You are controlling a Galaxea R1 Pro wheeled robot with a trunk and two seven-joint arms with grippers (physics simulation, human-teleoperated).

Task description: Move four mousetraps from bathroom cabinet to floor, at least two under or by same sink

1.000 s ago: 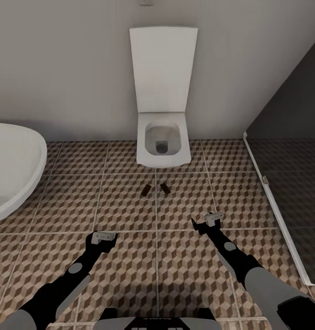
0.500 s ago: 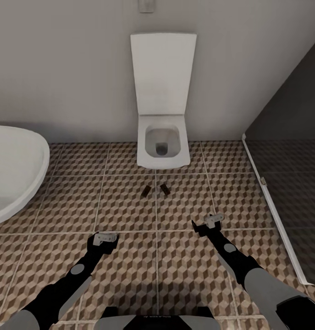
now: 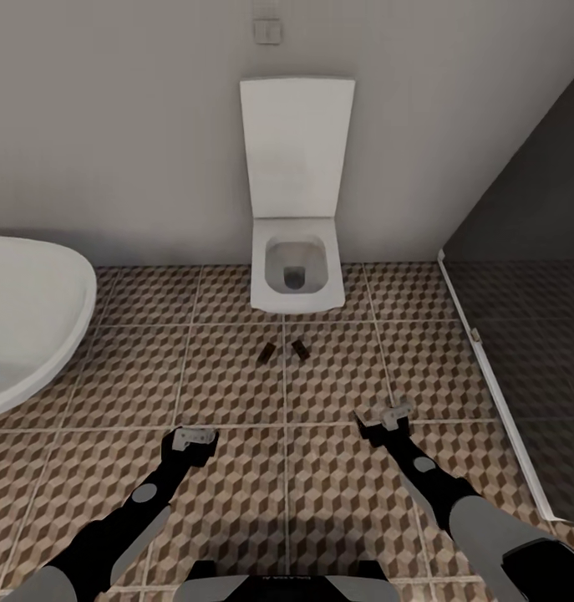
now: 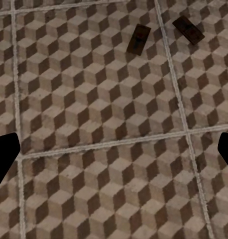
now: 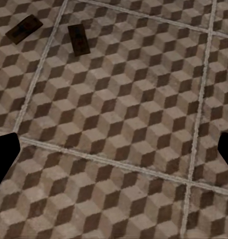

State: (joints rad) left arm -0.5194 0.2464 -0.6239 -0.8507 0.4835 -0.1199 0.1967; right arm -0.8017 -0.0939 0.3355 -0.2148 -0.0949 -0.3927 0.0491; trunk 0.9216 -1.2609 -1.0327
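Hovering low over the bathroom floor (image 3: 236, 376), my left gripper (image 3: 193, 438) and right gripper (image 3: 387, 415) both hang empty with their fingers spread wide; in each wrist view the dark fingertips (image 4: 4, 157) sit at opposite edges with nothing but cube-patterned tile between them. Ahead of both grippers, roughly midway between them and well apart from either, two mousetraps lie flat on the tiles. One mousetrap (image 3: 266, 353) lies on one side of a pale grout line, the other mousetrap (image 3: 300, 349) just across it, the pair close together but not touching. They appear dark brown, with some faint detail visible on top. Beyond them stands a white toilet (image 3: 297, 276) against the wall, and off past my left gripper curves a white sink (image 3: 27, 318).
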